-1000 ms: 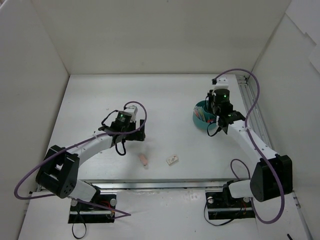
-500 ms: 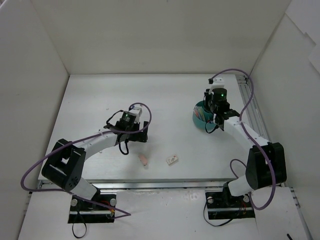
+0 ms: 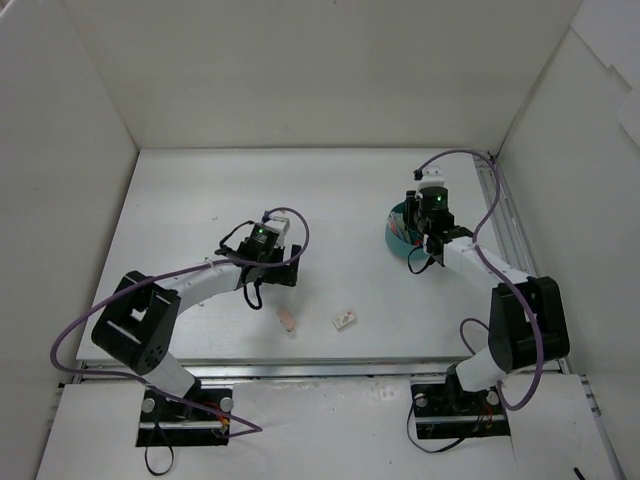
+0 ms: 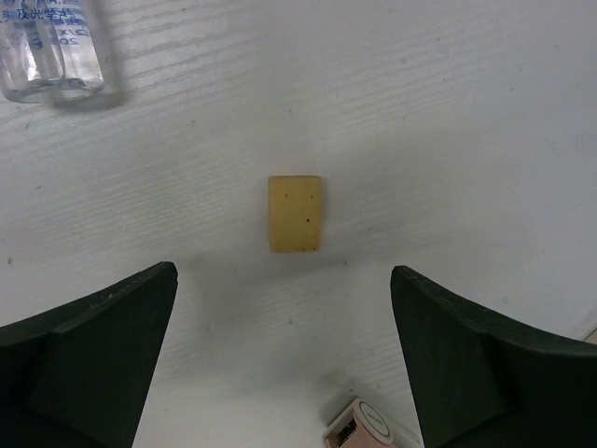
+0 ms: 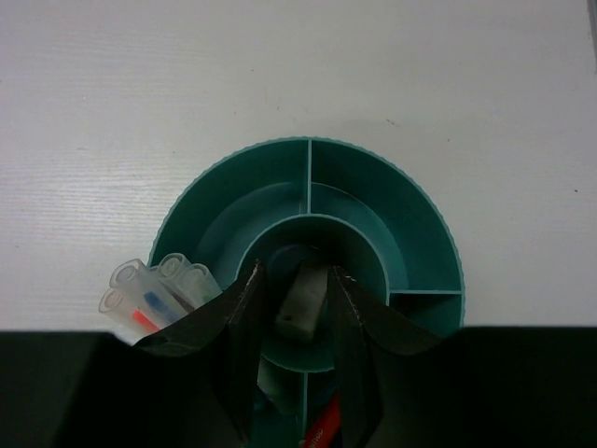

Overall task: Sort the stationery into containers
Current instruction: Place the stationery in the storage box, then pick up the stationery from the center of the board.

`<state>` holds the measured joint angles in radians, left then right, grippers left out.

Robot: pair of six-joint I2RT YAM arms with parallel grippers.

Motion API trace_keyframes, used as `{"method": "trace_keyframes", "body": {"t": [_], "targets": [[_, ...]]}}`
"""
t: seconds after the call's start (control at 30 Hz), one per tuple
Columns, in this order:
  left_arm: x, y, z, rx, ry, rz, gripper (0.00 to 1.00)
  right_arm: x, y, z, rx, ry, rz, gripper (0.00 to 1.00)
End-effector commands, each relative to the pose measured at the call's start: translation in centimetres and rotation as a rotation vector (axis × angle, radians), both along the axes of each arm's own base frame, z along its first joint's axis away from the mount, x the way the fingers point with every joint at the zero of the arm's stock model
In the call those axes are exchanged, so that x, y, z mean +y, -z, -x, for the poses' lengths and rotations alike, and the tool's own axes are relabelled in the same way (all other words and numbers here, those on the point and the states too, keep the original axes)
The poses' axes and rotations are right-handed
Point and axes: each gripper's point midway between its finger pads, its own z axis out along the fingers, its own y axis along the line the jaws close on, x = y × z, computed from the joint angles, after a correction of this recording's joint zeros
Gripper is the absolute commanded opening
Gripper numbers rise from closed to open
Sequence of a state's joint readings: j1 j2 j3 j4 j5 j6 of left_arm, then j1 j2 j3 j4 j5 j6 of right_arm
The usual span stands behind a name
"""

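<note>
The tan cube [image 4: 295,214] lay flat on the table [image 4: 448,112], well to the left of the teal bowl [image 3: 398,240]. The left gripper [image 4: 283,278] hung above it, spread wide and empty, one finger on each side of the cube. The cube looked small, light and stiff, with flat matte faces and square edges, so it would probably take a firm pinch without crushing or slipping. Its two longer sides already faced the fingers and seemed the best place to take hold. Because it sat so low, the fingertips would likely have to come down almost to the table. If one finger touched first, so light a piece might skid or turn. A clear bottle [image 4: 47,47] lay on the same side of the bowl, apart from the cube and outside the fingers. The right gripper [image 5: 296,271] was over the bowl's middle well with a pale eraser [image 5: 300,301] between its nearly closed fingers. Whether it gripped the eraser or had let it go could not be told. Several pens [image 5: 154,285] stood in an outer compartment of the bowl.
</note>
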<state>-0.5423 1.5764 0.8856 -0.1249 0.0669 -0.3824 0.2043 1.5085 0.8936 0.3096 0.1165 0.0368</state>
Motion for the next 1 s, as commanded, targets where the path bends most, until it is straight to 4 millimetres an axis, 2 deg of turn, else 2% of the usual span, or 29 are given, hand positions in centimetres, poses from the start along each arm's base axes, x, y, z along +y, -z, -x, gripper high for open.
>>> {"method": "trace_keyframes", "body": {"t": [0.0, 0.2, 0.23, 0.27, 0.3, 0.33, 0.37, 0.4, 0.43, 0.5, 0.53, 0.67, 0.7, 0.73, 0.77, 0.87, 0.9, 0.97], "targets": [[-1.1, -2.8, -2.4, -0.092, 0.002, 0.027, 0.91, -0.3, -4.5, -0.7, -0.137, 0.034, -0.026, 0.31], [-2.2, -2.5, -2.5, -0.085, 0.033, 0.024, 0.82, -0.1, -7.7, 0.4, -0.202, 0.018, -0.07, 0.5], [-2.2, -2.5, -2.6, -0.086, 0.035, 0.022, 0.8, 0.0, -9.0, 0.9, -0.234, 0.01, -0.083, 0.54], [-2.3, -2.3, -2.7, -0.084, 0.037, 0.02, 0.79, 0.1, -9.5, 1.3, -0.244, 0.006, -0.09, 0.63], [-2.6, -2.2, -2.7, -0.084, 0.045, 0.017, 0.76, 0.1, -9.9, 1.7, -0.253, 0.0, -0.096, 0.69], [-2.7, -2.1, -2.8, -0.084, 0.047, 0.014, 0.74, 0.0, -11.4, 2.3, -0.286, -0.003, -0.109, 0.74], [-2.8, -2.2, -3.0, -0.086, 0.048, 0.014, 0.73, 0.0, -12.0, 2.7, -0.299, -0.004, -0.115, 0.97], [-2.8, -1.7, -3.0, -0.074, 0.049, 0.007, 0.69, -0.1, -12.0, 3.2, -0.29, -0.002, -0.12, 0.98], [-2.9, -1.8, -3.1, -0.075, 0.052, 0.004, 0.67, -0.1, -13.3, 3.8, -0.319, 0.0, -0.136, 0.98], [-2.7, -1.1, -3.1, -0.059, 0.05, -0.01, 0.59, -0.4, -14.0, 4.7, -0.33, 0.019, -0.153, 0.98], [-2.7, -1.0, -3.1, -0.057, 0.046, -0.014, 0.56, -0.9, -14.9, 5.4, -0.356, 0.037, -0.157, 0.98], [-3.1, -0.4, -2.8, -0.035, 0.059, -0.017, 0.34, -1.8, -15.9, 7.0, -0.389, 0.079, -0.171, 0.98], [-3.1, -0.3, -2.7, -0.033, 0.06, -0.017, 0.25, -2.0, -16.5, 7.5, -0.407, 0.09, -0.181, 0.98], [-3.1, -0.4, -2.8, -0.033, 0.06, -0.017, 0.21, -2.1, -16.5, 7.6, -0.409, 0.094, -0.18, 0.98], [-3.4, -0.2, -2.5, -0.028, 0.069, -0.021, 0.11, -2.5, -16.4, 7.9, -0.41, 0.107, -0.176, 0.98], [-3.7, -1.3, -2.9, -0.05, 0.071, -0.007, 0.01, -2.8, -16.2, 8.4, -0.413, 0.126, -0.174, 0.98], [-3.9, -1.8, -3.1, -0.064, 0.075, 0.0, 0.0, -3.0, -16.5, 8.7, -0.421, 0.132, -0.181, 0.98], [-5.2, -4.1, -3.8, -0.115, 0.112, 0.037, 0.0, -2.9, -16.1, 9.0, -0.416, 0.127, -0.186, 0.98]]}}
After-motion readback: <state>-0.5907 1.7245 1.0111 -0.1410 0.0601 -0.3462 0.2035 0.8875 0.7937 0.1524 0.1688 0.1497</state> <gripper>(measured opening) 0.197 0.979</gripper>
